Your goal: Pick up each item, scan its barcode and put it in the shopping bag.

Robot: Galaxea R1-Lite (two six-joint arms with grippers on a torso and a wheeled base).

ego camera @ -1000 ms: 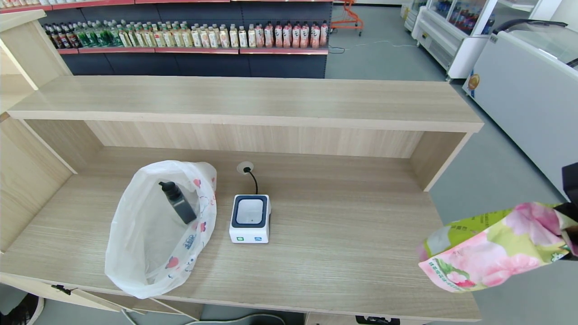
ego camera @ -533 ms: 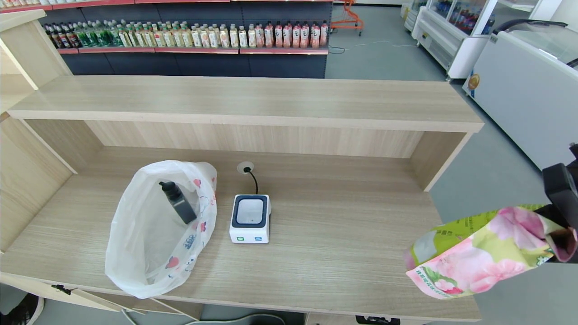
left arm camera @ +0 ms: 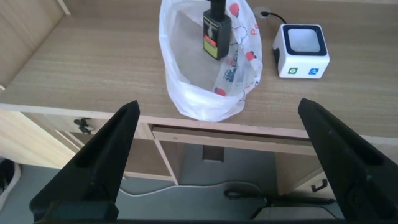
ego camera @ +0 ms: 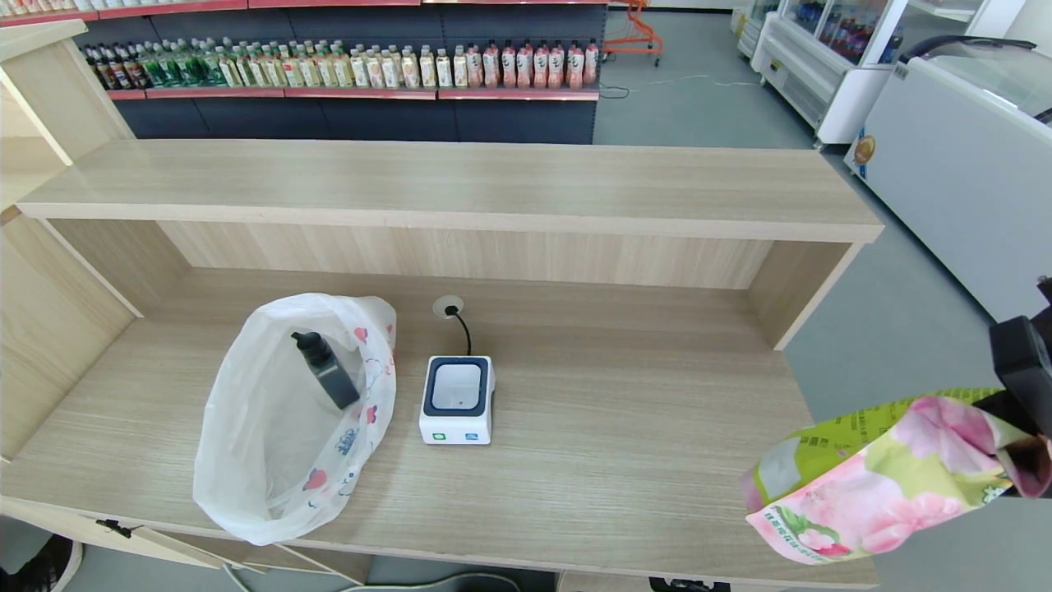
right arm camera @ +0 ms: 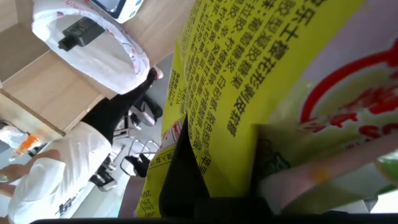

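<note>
A pink and green flowered pouch (ego camera: 879, 473) hangs off the counter's near right corner, and my right gripper (ego camera: 1023, 427) is shut on its top end. Seen from the right wrist, the pouch (right arm camera: 280, 93) shows its yellow-green printed side. The white barcode scanner (ego camera: 456, 400) sits mid-counter with its cable running to a hole behind it. To its left lies the white plastic shopping bag (ego camera: 279, 427), mouth open, with a dark pump bottle (ego camera: 325, 370) inside. My left gripper (left arm camera: 217, 168) is open, in front of the counter's front edge, with the bag (left arm camera: 211, 62) and scanner (left arm camera: 301, 50) beyond it.
The wooden counter (ego camera: 625, 427) has a raised shelf (ego camera: 444, 185) behind and side walls at both ends. Drink bottles line a store rack (ego camera: 345, 70) beyond. Freezer cabinets (ego camera: 953, 140) stand to the right. A drawer front (left arm camera: 236, 140) lies under the counter edge.
My right gripper with the pouch shifted slightly left toward the counter. The bag, bottle and scanner stay put.
</note>
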